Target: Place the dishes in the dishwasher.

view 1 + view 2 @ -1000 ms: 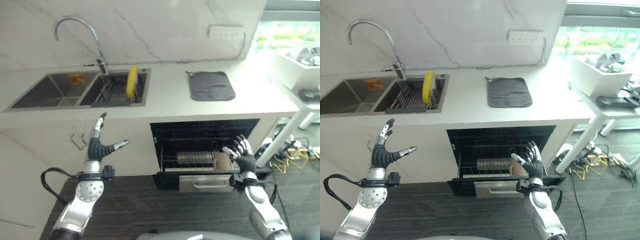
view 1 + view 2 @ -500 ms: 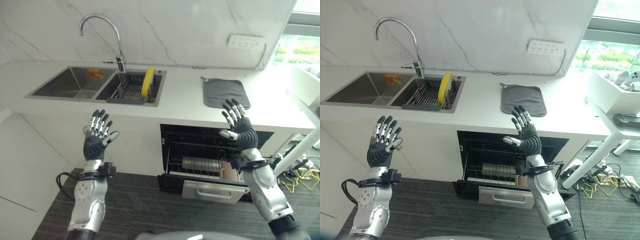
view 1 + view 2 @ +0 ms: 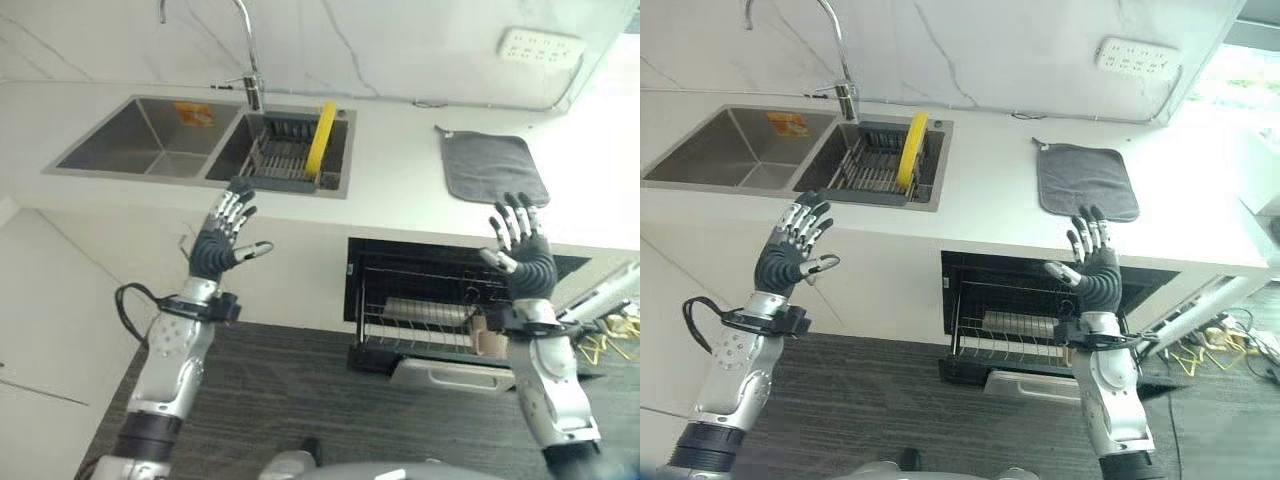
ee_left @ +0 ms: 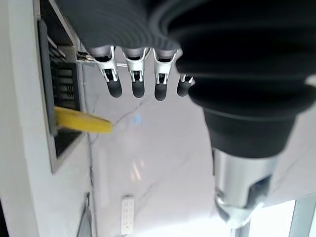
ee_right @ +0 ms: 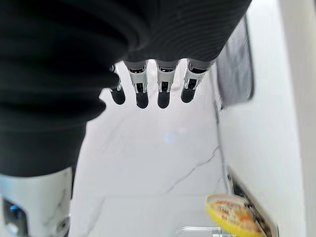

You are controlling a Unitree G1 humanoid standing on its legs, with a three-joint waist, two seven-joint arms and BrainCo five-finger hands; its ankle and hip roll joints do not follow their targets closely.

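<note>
The left hand (image 3: 222, 246) has risen toward the sink, fingers spread, holding nothing. The yellow plate (image 3: 321, 138) stands upright in the sink rack (image 3: 280, 160), untouched. Right of it, the dishwasher (image 3: 440, 310) is open, and the right hand (image 3: 522, 256) has lifted above it, spread and empty. Picking up comes next.
</note>
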